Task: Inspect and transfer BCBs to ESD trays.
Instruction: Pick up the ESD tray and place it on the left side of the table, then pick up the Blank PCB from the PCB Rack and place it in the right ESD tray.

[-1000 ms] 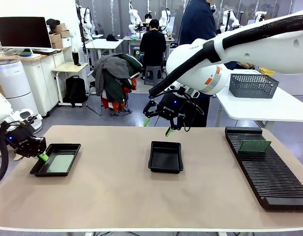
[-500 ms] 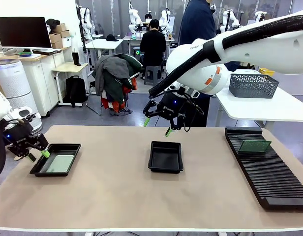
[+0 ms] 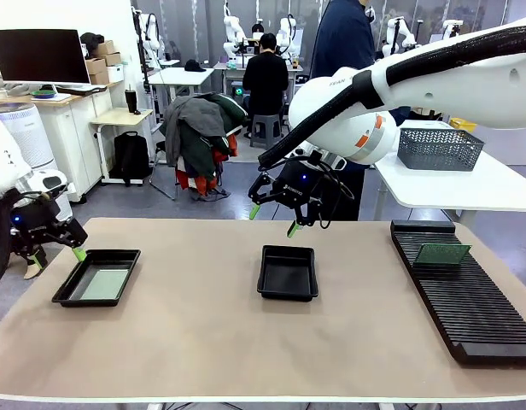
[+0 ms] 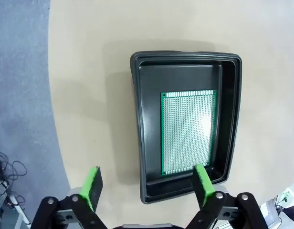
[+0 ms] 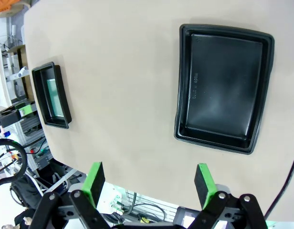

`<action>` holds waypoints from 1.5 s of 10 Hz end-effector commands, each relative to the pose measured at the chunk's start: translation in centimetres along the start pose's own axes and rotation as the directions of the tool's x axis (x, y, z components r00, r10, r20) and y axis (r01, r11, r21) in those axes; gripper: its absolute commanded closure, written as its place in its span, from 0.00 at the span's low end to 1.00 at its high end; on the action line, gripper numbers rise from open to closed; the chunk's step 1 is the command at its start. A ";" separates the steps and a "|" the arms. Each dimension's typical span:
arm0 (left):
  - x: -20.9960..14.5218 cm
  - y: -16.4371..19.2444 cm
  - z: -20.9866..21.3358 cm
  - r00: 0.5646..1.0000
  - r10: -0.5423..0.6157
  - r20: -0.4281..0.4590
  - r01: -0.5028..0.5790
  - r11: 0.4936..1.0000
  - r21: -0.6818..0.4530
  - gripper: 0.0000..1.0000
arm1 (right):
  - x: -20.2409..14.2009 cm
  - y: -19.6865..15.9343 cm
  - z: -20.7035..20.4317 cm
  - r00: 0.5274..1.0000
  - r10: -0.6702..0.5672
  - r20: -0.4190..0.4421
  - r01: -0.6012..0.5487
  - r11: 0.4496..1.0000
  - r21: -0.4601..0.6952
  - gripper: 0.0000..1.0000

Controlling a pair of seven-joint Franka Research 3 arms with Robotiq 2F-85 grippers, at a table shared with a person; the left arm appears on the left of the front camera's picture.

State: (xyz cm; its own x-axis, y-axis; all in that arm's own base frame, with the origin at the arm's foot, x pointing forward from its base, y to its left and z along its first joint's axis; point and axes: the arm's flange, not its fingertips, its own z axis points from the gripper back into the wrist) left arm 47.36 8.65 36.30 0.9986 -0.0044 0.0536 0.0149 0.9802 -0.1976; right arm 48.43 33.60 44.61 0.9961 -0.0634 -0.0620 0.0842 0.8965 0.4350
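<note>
counts: two trays, two boards, two grippers. left gripper (image 4: 147, 175) jaws spread wide, hanging over the left tray (image 4: 137, 119). one bcb (image 4: 188, 132) lies flat on that tray's floor, in line with the gap between the fingers (image 4: 203, 183), nearer the picture-right one. right gripper (image 5: 148, 172) wide open too, up above the table (image 3: 203, 342). middle tray (image 5: 185, 95) lies beyond its picture-right finger. second bcb (image 3: 442, 253) leans tilted on the slotted rack (image 3: 476, 307), well apart from both grippers.
</note>
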 end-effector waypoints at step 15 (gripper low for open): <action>-0.4 -1.7 2.2 1.000 -0.011 -0.025 0.012 0.998 0.056 0.00 | 0.1 0.1 0.0 1.000 -0.009 0.001 0.009 1.000 -0.020 0.00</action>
State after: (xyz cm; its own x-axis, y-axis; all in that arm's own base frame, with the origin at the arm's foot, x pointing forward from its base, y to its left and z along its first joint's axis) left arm 46.97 7.49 38.93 0.9997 -0.0111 0.0219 0.0140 0.9910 -0.1331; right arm 48.43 33.60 44.61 0.9961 -0.0634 -0.0620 0.0842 0.8965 0.4350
